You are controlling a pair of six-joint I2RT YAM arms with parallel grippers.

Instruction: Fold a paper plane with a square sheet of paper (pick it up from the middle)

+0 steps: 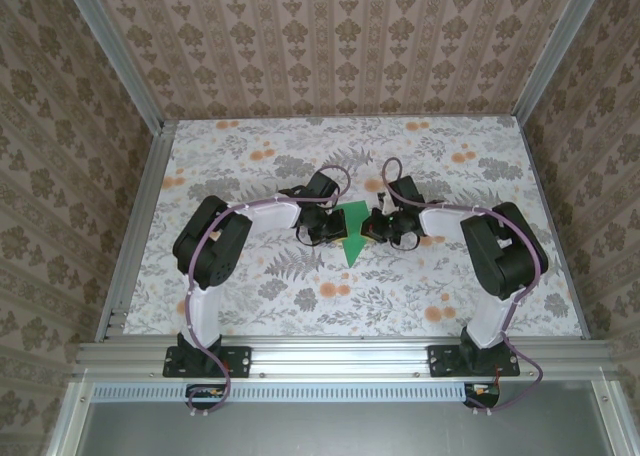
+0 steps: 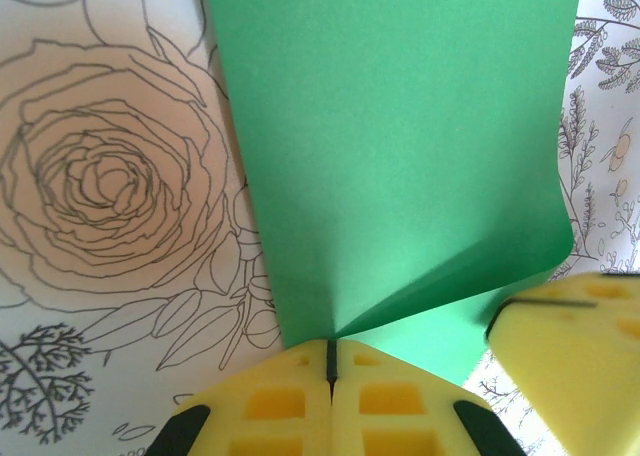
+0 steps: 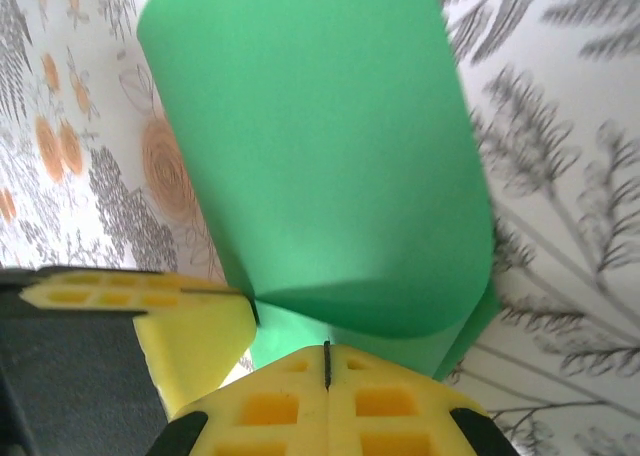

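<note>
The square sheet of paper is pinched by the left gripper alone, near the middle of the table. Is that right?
Yes, alone. The right wrist view shows the right gripper shut on nothing, its closed tips only against the square sheet of paper. The left gripper is shut on it, near the middle of the table.
</note>
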